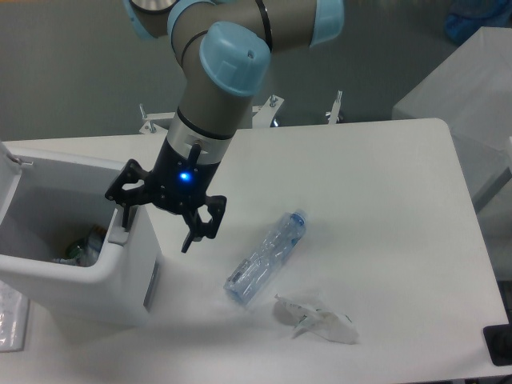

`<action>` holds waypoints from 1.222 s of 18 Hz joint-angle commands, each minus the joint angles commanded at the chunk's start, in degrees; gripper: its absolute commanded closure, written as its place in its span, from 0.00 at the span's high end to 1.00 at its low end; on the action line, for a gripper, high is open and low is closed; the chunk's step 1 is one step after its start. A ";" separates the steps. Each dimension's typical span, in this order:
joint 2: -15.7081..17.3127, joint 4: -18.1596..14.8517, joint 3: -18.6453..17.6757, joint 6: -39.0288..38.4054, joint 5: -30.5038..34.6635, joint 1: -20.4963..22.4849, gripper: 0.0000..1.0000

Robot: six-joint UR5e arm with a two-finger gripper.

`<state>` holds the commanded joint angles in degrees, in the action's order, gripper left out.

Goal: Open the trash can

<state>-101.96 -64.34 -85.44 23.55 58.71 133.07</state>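
The trash can [76, 290] is the big white bin at the table's left side. Its lid now stands up at the far left edge [10, 162], and the inside shows, with some rubbish at the bottom [80, 250]. My gripper [155, 235] is open and straddles the bin's right rim. One finger [125, 218] rests at the grey push-button tab [114, 237], while the other finger [189, 238] hangs outside the bin's right wall. Nothing is held between them.
A clear plastic bottle [266, 258] lies on the table right of the gripper. A crumpled white wrapper [316, 318] is just in front of it. A clear packet [10, 322] sits at the bottom left, a black object [498, 346] at the bottom right corner.
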 joint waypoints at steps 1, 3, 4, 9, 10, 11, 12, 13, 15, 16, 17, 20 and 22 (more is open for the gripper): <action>0.09 0.00 0.96 0.00 0.00 0.09 1.00; 0.09 0.17 4.48 0.26 0.26 1.49 1.00; 0.09 0.18 5.62 0.61 0.96 2.02 1.00; -1.48 5.08 8.53 2.10 5.53 3.25 1.00; -2.19 6.66 8.62 3.41 7.19 3.51 1.00; -2.98 7.64 8.53 4.91 9.38 4.39 1.00; -3.86 7.91 8.27 7.27 12.19 5.53 1.00; -4.73 7.91 7.75 10.08 14.74 6.67 1.00; -7.37 8.00 7.04 15.10 19.14 8.43 1.00; -8.42 8.00 7.30 16.34 20.20 9.05 1.00; -9.65 8.00 8.09 16.61 20.56 9.75 1.00; -13.09 7.82 8.97 21.85 20.65 12.56 1.00; -15.02 7.12 8.97 29.67 20.91 14.32 1.00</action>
<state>-116.97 -57.21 -76.46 53.22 79.63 147.38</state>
